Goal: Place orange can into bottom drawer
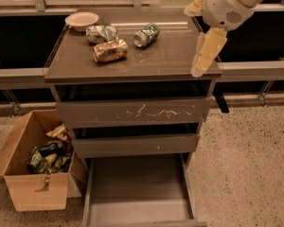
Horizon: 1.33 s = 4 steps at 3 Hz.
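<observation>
End effector [206, 51] above tabletop [165, 60] right edge, grip unclear; orange can [110, 50] lying there; bottom drawer [137, 188] open.

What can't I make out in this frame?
Camera view:
- Gripper, over the cabinet top's right edge: its arm is cut off by the top edge.
- Bottom drawer: front end cut off by the bottom edge.
- Orange can: label too small to read.
- Cardboard box: contents jumbled, too small to name.
</observation>
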Each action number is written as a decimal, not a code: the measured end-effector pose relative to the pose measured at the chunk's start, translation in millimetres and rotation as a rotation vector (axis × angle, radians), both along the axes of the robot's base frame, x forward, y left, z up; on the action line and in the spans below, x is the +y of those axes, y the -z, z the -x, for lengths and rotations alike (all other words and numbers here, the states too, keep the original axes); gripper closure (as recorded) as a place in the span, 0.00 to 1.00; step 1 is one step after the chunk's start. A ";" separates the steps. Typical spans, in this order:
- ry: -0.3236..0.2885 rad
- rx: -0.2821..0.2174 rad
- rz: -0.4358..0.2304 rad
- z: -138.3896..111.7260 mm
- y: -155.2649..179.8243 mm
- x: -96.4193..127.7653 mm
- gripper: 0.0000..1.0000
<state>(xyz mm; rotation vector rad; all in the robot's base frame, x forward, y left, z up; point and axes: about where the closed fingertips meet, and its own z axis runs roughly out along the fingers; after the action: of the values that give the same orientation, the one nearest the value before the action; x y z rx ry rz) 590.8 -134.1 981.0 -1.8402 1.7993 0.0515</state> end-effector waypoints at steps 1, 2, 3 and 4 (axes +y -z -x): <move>-0.098 0.015 -0.078 -38.6 6.3 50.1 0.00; -0.098 0.015 -0.078 -38.6 6.3 50.1 0.00; -0.101 0.008 -0.109 -63.8 23.3 67.1 0.00; -0.124 -0.006 -0.125 -104.8 42.9 99.2 0.00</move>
<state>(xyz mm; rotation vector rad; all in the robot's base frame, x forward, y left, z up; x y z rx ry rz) 695.5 -34.9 938.1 -1.8578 1.6379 0.2000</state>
